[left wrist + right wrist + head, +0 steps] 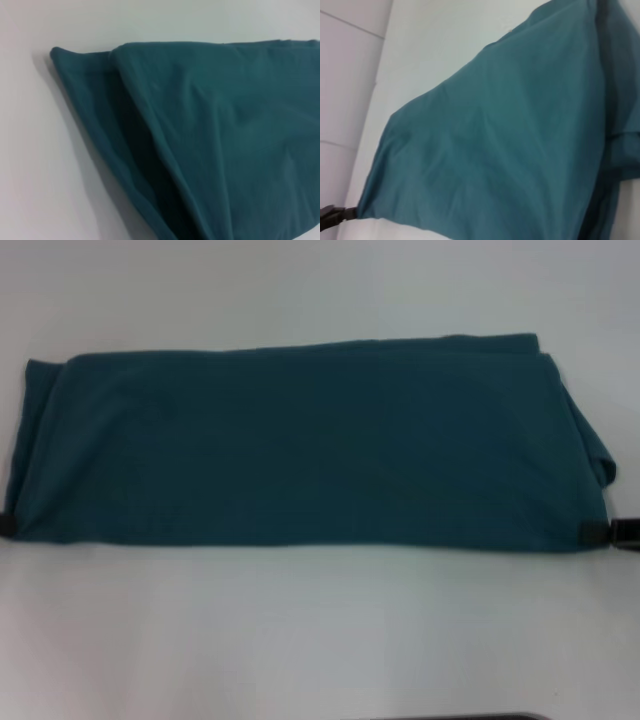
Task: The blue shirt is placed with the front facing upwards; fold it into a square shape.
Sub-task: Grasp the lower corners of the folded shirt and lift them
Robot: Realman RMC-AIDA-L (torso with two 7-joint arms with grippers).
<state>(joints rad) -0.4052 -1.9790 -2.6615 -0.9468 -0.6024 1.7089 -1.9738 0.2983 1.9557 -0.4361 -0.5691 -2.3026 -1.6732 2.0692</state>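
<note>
The blue shirt (300, 440) lies across the white table as a long folded band, plain teal side up, no print showing. My left gripper (4, 525) is at the band's near left corner and pinches the cloth there; it also appears far off in the right wrist view as the left gripper (335, 216), shut on that corner. At the near right corner my right gripper (598, 532) grips the cloth. The left wrist view shows only layered shirt (225, 125) folds. In the right wrist view the shirt (495, 140) is pulled taut toward the left corner.
Bare white table (320, 630) stretches in front of the shirt and behind it. A thin dark strip (450, 717) shows at the bottom edge of the head view. A pale panelled wall (345, 75) borders the table beyond the left end.
</note>
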